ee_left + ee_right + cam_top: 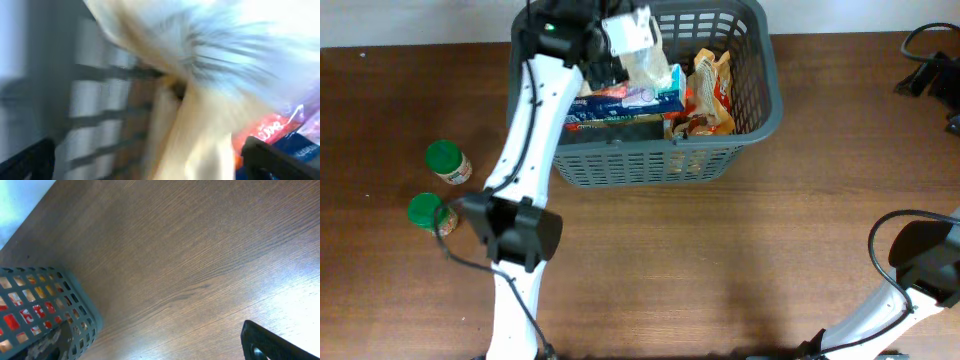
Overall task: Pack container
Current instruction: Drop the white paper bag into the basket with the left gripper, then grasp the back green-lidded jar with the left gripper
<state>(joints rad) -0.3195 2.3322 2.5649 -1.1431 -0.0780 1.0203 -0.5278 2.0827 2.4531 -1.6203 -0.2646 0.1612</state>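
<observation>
The container (760, 110), a dark grey slotted basket, stands at the table's back centre. It holds a blue and white pack (630, 100), orange snack bags (705, 95) and a pale crinkly bag (645, 62). My left gripper (625, 35) is inside the basket's back left part, right over the pale bag. In the blurred left wrist view its jaws (155, 160) are wide apart, with the pale bag (200, 125) filling the space between them. In the right wrist view my right gripper (165, 350) shows one dark finger at the lower right, over bare wood, with the basket corner (75, 305) to its left.
Two green-lidded jars (447, 162) (428, 213) stand on the table to the left of the left arm. My right gripper, with its black cable, hangs at the back right. The right arm (920, 260) is at the front right corner.
</observation>
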